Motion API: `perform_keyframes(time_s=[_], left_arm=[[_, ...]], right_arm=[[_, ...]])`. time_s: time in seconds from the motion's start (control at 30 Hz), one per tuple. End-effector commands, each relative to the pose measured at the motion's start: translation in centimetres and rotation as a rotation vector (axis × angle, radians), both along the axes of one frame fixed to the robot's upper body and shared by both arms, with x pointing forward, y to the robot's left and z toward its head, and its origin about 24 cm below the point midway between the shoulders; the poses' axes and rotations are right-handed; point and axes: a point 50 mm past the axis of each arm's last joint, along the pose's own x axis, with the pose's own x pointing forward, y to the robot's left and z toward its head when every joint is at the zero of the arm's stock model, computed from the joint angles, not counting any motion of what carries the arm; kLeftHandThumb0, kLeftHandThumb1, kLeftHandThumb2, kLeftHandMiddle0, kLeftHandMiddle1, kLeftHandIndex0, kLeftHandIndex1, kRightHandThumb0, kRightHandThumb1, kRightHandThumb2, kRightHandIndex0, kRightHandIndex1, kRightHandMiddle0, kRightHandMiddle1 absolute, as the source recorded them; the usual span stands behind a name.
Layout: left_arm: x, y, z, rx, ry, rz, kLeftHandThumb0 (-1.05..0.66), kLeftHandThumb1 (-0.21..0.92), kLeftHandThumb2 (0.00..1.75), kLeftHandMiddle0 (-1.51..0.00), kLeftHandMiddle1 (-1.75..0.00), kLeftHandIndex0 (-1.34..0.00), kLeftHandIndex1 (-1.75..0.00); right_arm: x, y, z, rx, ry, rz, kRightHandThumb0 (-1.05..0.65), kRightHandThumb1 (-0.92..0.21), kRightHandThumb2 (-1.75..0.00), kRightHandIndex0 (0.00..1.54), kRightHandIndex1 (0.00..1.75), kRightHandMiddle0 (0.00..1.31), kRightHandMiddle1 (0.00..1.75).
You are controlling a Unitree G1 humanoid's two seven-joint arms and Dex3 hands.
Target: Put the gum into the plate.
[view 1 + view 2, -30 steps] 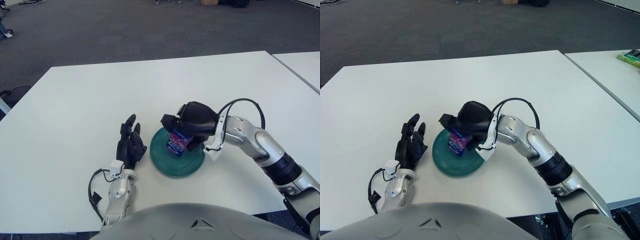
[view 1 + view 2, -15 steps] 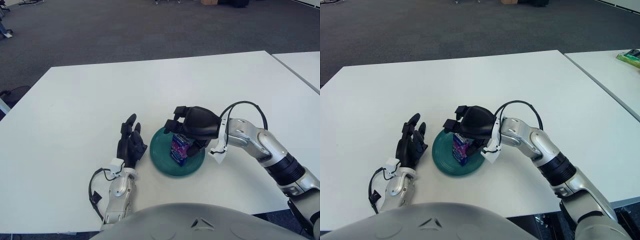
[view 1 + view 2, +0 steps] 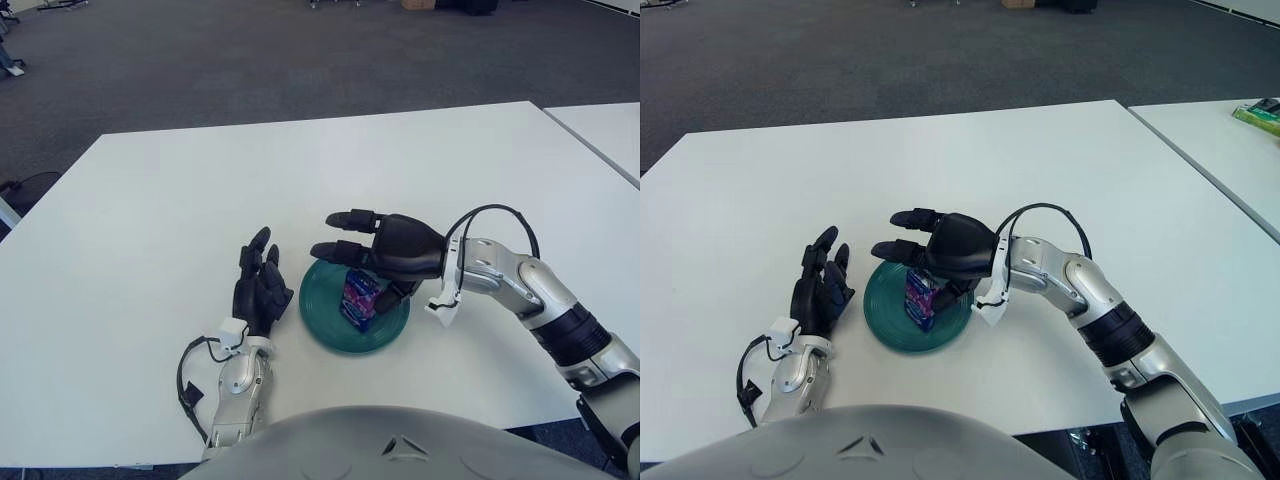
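Observation:
A small purple gum box (image 3: 360, 297) stands upright in the round green plate (image 3: 325, 322) near the table's front middle. My right hand (image 3: 372, 246) hovers just above and behind the box, fingers (image 3: 348, 218) spread out to the left, holding nothing. The box also shows in the right eye view (image 3: 922, 297), free of the hand. My left hand (image 3: 259, 286) is turned on its edge just left of the plate, fingers relaxed and open.
The white table (image 3: 200, 190) stretches wide behind and beside the plate. A second white table (image 3: 1220, 140) stands to the right across a narrow gap, with a green object (image 3: 1262, 116) at its far edge. Dark carpet lies beyond.
My right hand lowered the gum box into the plate, opened its fingers and let go of it. The box now stands alone in the plate. The left hand has not moved.

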Motion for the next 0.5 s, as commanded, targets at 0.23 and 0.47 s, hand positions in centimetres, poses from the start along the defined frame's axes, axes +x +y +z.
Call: perform_keyframes(time_s=[0.23, 0.47], left_arm=[[-0.41, -0.65, -1.24, -0.074, 0.054, 0.021, -0.94, 0.92, 0.95, -0.26, 0.00, 0.00, -0.58], [-0.45, -0.32, -1.48, -0.059, 0.056, 0.022, -0.95, 0.92, 0.91, -0.28, -0.01, 0.00, -0.60]], right_arm=[[0.39, -0.24, 0.56, 0.045, -0.004, -0.020, -1.05, -0.92, -0.98, 0.00, 0.00, 0.00, 0.00], [0.40, -0.48, 0.67, 0.080, 0.057, -0.081, -1.05, -0.92, -0.99, 0.00, 0.00, 0.00, 0.00]])
